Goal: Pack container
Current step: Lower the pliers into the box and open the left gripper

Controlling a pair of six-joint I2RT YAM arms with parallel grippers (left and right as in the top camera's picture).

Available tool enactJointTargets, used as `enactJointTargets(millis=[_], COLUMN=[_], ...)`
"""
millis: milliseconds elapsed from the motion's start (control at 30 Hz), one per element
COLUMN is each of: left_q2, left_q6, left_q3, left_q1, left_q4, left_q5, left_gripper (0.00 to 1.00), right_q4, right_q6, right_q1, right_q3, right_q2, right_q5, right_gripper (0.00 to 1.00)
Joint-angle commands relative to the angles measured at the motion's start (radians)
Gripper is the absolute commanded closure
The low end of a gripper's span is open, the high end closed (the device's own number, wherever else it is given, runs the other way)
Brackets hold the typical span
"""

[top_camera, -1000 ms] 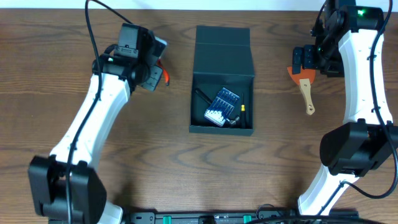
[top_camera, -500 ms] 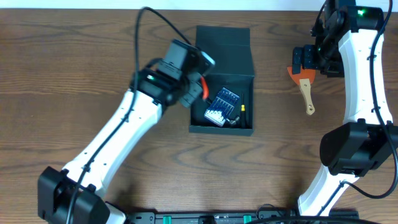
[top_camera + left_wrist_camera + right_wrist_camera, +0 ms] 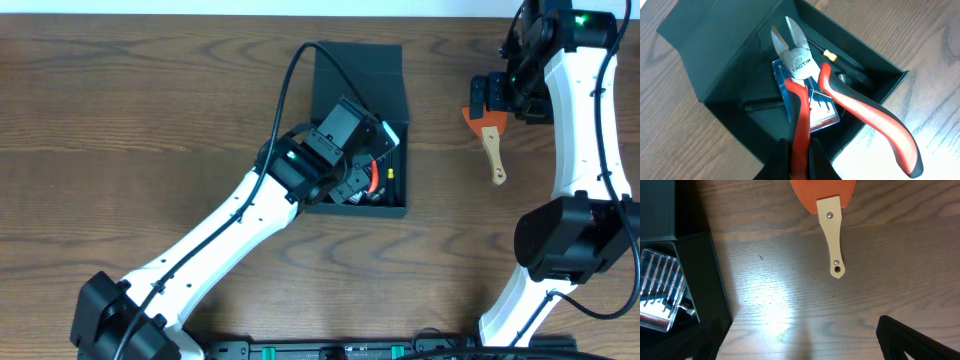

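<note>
left wrist, left pincer (image 3: 799, 150) clenched on red-handled cutters (image 3: 801, 62) over container (image 3: 715, 55), right pincer (image 3: 493, 98) spread wide over spatula (image 3: 831, 225)

A brown wood-grain table (image 3: 120, 120) carries a scraper (image 3: 490, 145) with an orange blade and a pale wooden handle; the handle shows two screws and a hole at its end and points toward the near edge. Side cutters (image 3: 805, 65) with red-and-black handles and a steel head stamped TACTIX hang tilted, blades slightly parted. Under their head lies a clear blue bit case (image 3: 825, 107) with a row of slim bits. Beside the case lie a thin dark screwdriver (image 3: 829, 53) with a yellow band and a short black rod (image 3: 762, 105).
</note>
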Motion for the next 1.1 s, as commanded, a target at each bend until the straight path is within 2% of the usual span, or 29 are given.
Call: enactJointTargets(millis=[0,533,967,1067], left_q2=[0.046,0.307,0.397,0.397], left_q6=[-0.002,-0.002,-0.002,-0.002], left_q3=[0.014,0.014,0.014,0.014], left_q1=[0.0,0.0,0.028,0.044], left_q4=[0.002,0.092,0.118,0.116], left_q5=[-0.002,-0.002,-0.005,-0.005], left_gripper=[0.94,0.94,0.94,0.88], right_q4=[-0.001,-0.001,-0.001,-0.001], right_q6=[0.013,0.013,0.013,0.013], right_q1=[-0.004,-0.004,-0.004,-0.004], right_q3=[0.013,0.013,0.013,0.013], right_q2=[-0.013,-0.013,-0.013,-0.013], right_q5=[0.003,0.003,0.003,0.003], right_gripper=[0.01,0.01,0.01,0.01])
